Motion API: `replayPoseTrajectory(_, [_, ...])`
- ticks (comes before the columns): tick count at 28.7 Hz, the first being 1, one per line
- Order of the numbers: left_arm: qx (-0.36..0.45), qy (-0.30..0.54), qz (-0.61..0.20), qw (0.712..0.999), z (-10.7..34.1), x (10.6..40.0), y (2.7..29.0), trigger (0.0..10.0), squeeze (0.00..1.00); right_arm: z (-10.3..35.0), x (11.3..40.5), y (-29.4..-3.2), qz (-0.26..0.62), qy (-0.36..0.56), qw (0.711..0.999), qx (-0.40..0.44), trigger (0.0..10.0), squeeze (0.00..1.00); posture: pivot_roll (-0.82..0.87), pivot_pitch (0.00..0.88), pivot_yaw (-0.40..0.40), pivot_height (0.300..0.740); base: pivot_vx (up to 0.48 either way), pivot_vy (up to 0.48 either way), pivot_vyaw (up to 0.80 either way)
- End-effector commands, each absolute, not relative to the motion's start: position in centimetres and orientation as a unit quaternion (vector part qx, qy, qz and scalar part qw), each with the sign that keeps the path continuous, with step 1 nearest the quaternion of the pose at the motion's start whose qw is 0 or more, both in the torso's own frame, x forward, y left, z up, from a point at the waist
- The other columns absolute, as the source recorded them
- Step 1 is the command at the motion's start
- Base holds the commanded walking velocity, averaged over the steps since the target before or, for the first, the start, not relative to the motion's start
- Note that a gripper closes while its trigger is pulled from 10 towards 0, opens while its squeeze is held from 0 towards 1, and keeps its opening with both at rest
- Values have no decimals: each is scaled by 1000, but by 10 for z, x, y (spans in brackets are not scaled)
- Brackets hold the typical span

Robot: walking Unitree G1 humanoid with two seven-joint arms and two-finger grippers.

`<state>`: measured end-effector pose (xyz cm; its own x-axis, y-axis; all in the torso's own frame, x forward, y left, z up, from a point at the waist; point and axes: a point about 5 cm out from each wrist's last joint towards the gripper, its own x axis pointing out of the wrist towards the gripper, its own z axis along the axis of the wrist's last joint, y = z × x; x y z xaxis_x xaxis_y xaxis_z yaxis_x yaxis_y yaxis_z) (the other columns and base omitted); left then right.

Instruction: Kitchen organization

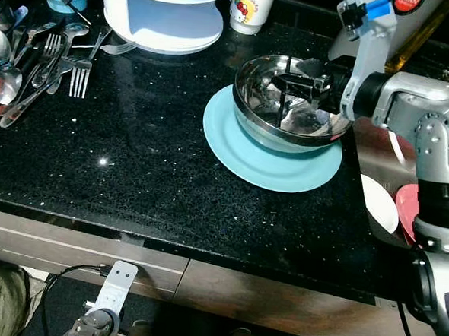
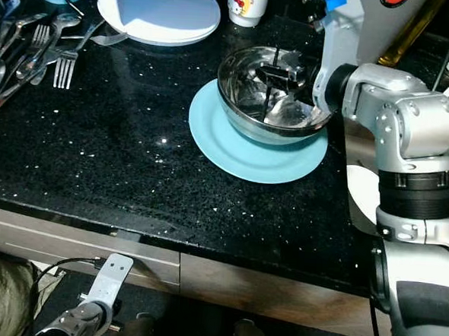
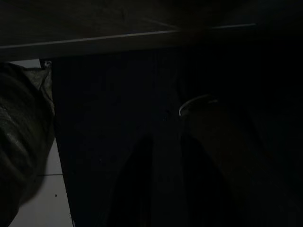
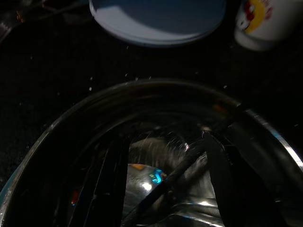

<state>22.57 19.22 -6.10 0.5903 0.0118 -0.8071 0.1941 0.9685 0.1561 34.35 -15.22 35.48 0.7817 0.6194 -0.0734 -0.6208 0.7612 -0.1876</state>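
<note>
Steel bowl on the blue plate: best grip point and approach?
Pinch the rim of the steel bowl on its right side, coming from above, one finger inside and one outside. The wall is thin and upright-curved, it sits open on the blue plate, and the right gripper hangs there already.

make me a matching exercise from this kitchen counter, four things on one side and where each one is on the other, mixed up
Things:
1. steel bowl
2. forks
3. cartoon mug
4. right pincer

Places:
A. at the back of the counter, beside the white appliance
B. reaching into the bowl from the robot's right
C. sitting on the light blue plate
D. lying on the black counter at the robot's left, among other cutlery

Pairs: 1-C, 2-D, 3-A, 4-B
</note>
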Motion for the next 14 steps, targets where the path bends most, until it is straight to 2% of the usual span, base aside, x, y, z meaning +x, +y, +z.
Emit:
replayPoseTrajectory(1, [114,472,-58,872,-69,214,190,10000,0,349,346,-154,317,19,943,-99,10000,0,33,199,-74,740,0,0,0])
replayPoseTrajectory(14, [113,473,-60,872,-70,212,188,10000,0,343,356,-158,244,47,963,-103,10000,0,29,186,-84,740,0,0,0])
